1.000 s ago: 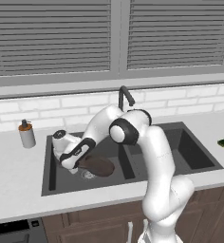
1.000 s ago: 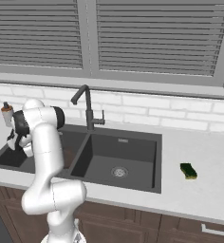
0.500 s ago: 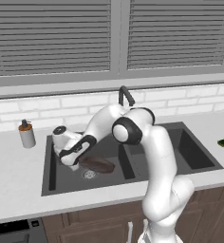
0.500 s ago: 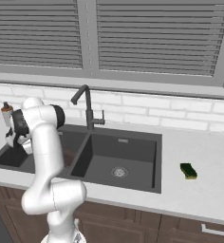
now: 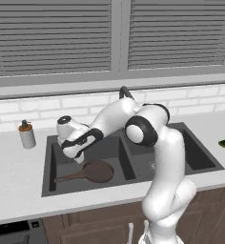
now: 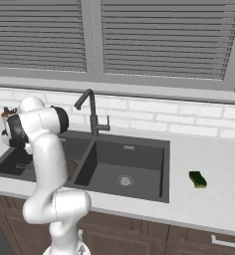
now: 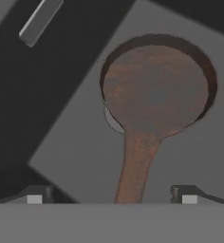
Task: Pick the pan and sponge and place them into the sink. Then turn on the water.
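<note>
The pan [image 5: 97,171] lies flat on the floor of the left basin of the sink [image 5: 48,162], its long handle running toward 9 o'clock in the left base view. In the hand view the pan [image 7: 156,90] sits toward 1 o'clock with the handle dropping to 6 o'clock, passing between the two fingertips [image 7: 35,195] without touching either; a sliver of the silver drain [image 7: 112,121] peeks from under its rim. The tool [image 5: 77,155] hangs just above the handle, jaws spread wide and holding nothing. The sponge [image 6: 197,179] rests on the tabletop [image 6: 224,189] at 3 o'clock of the right basin, well apart from the pan. The faucet [image 6: 91,113] stands behind the divider, apparently dry, though the spout is small here. A soap bottle [image 5: 26,134] stands at 9 o'clock of the sink.
</note>
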